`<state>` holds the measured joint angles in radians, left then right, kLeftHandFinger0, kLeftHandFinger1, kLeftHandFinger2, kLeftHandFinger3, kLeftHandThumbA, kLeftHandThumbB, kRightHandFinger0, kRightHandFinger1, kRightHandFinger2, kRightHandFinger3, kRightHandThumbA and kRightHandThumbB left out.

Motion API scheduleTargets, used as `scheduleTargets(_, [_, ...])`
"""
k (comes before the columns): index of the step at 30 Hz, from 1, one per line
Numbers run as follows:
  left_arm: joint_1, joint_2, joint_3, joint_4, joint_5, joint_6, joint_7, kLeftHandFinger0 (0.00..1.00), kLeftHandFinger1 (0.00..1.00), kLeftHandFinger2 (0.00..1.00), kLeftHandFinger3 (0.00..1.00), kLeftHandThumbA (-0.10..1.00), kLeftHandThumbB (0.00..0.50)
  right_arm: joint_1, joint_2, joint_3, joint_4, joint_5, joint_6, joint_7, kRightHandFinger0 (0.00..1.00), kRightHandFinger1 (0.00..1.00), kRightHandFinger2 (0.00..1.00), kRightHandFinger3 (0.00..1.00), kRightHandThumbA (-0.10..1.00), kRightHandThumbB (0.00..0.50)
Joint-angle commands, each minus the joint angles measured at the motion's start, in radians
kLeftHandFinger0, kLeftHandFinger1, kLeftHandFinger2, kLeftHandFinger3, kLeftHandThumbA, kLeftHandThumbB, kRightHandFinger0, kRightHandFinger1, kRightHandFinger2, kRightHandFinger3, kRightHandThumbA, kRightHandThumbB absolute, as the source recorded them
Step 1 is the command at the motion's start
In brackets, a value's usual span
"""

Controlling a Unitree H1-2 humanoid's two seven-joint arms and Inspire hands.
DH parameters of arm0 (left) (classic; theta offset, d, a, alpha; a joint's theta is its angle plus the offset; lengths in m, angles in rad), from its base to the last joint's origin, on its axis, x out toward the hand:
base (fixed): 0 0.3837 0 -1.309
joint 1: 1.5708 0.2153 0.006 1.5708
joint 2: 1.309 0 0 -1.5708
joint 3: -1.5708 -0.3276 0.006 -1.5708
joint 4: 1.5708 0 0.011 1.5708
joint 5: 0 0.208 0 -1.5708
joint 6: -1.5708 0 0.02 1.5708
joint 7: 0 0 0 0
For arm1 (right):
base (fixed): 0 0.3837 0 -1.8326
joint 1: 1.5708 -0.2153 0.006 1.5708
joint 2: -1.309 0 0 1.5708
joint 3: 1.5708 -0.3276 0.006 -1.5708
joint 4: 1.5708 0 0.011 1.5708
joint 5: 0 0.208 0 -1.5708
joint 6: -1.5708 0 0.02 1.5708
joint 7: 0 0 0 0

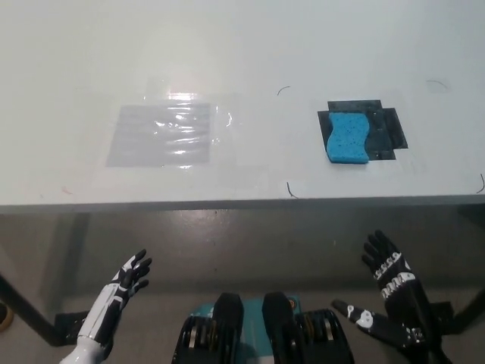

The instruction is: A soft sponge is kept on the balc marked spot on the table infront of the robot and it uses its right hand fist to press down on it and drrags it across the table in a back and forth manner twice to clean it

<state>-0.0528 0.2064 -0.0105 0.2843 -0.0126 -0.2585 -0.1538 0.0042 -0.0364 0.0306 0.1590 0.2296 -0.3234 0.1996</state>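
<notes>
Checking the head view for you, nothing is in contact with anything right now.
Sponge: blue sponge lies flat on the black marked spot, right part of the table, near the front edge. It covers the left part of the mark; black shows above it and to its right.
Right hand: black right hand is below the table's front edge, lower right of your picture, well apart from the sponge. Fingers spread, palm empty, not a fist.
Left hand: white left hand rests at lower left, also below the table edge. Fingers apart, holding nothing.
Table extras: clear plastic sheet lies flat on the left half of the table, glare on it. You'll see a few thin dark curved marks on the surface around the sponge, one at the front edge.
Sponge state: untouched, not pressed.
</notes>
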Motion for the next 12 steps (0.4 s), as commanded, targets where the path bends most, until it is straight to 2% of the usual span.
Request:
scheduleTargets(1, [-0.022,0.003,0.004,-0.021,-0.012,-0.036,-0.008,1.0,1.0,1.0,1.0,1.0,0.5,-0.021,-0.001,-0.008,-0.004,0.023,-0.062,0.026,1.0,1.0,1.0,1.0,1.0,0.289])
scheduleTargets(12, [-0.038,0.006,0.007,-0.022,-0.002,-0.035,0.0,1.0,1.0,1.0,1.0,1.0,0.5,-0.056,0.001,-0.022,0.016,-0.002,-0.074,0.004,1.0,1.0,1.0,1.0,1.0,0.272])
